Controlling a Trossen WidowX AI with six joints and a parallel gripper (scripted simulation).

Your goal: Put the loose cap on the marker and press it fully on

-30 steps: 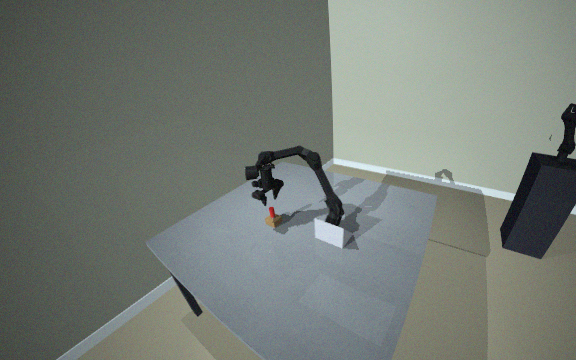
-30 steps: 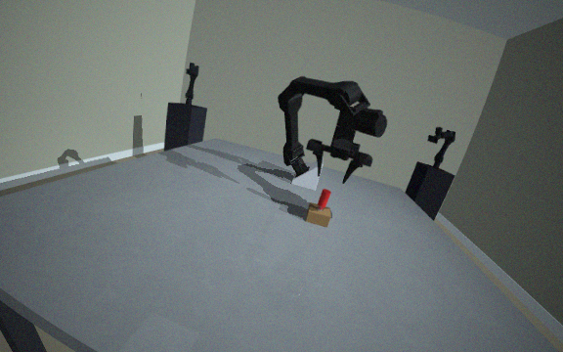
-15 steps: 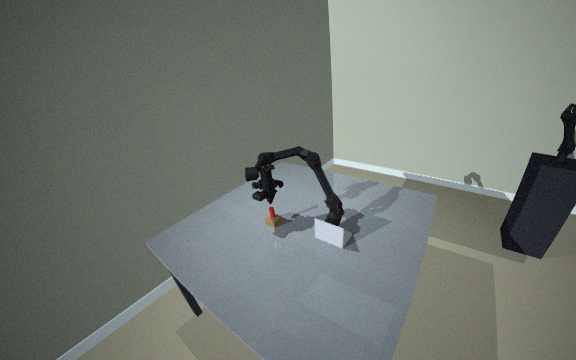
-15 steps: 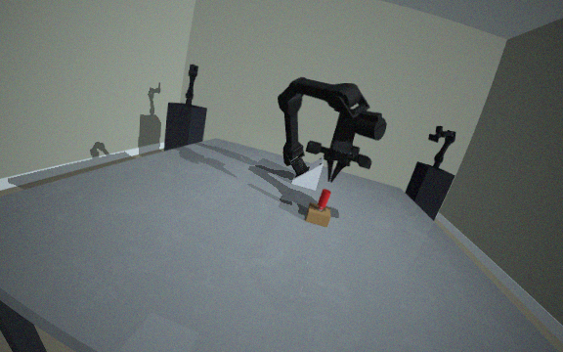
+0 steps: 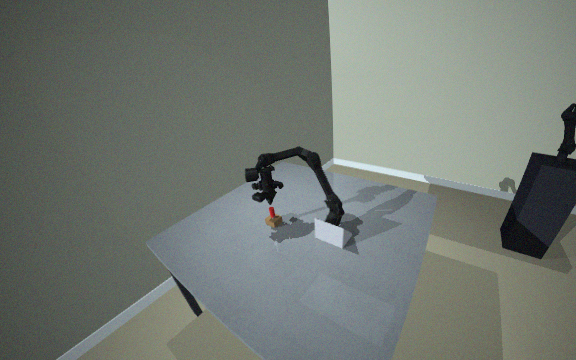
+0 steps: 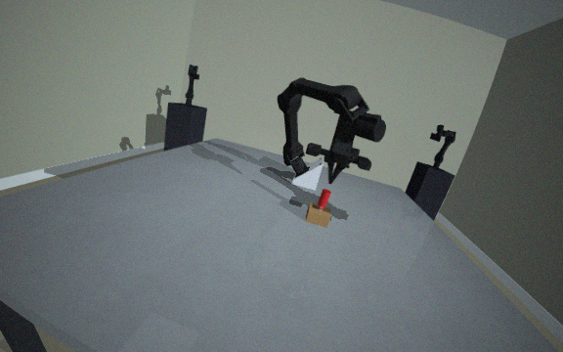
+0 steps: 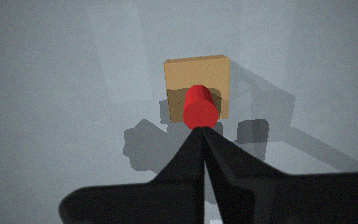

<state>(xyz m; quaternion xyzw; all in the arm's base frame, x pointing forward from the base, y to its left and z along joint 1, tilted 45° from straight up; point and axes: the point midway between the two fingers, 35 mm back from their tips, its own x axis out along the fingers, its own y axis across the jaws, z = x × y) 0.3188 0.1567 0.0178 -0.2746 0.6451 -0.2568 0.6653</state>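
The gripper (image 7: 203, 129) hangs above the surface (image 6: 164, 254) with its fingers pressed together, gripping nothing. Directly below its tips, toward 12 o'clock in the wrist view, the red cap (image 7: 199, 107) sits on the marker, upright in the tan holder block (image 7: 196, 76).

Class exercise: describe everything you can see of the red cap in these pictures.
The cap is a plain red cylinder with a flat round top, smooth like plastic. It stands upright over the tan holder block, hiding the marker beneath. Nothing grips it: the shut gripper hangs above it, apart from it in the exterior view. How fully it is seated cannot be told.
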